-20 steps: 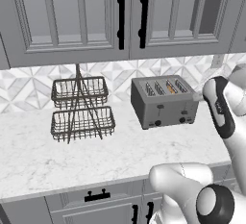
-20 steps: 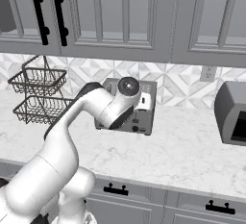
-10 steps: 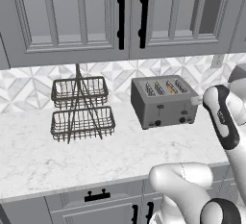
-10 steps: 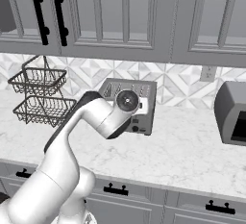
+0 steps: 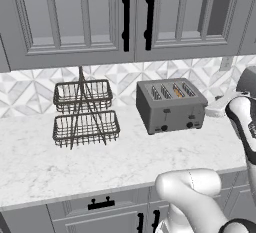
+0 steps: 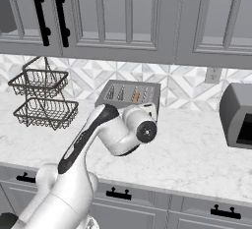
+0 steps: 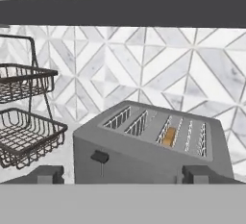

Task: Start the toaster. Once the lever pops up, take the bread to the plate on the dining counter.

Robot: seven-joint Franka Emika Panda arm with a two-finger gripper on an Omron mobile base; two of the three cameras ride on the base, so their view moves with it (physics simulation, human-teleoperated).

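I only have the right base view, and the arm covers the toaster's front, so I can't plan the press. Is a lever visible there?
Observer: Yes. In the hand view, a dark lever sits at the top of its slot on the toaster front.
Operator: Any controls lower down?
Observer: The left base view shows two small dark knobs low on the front.
Operator: Is the tool open?
Observer: Yes. The tool has its fingertips wide apart.
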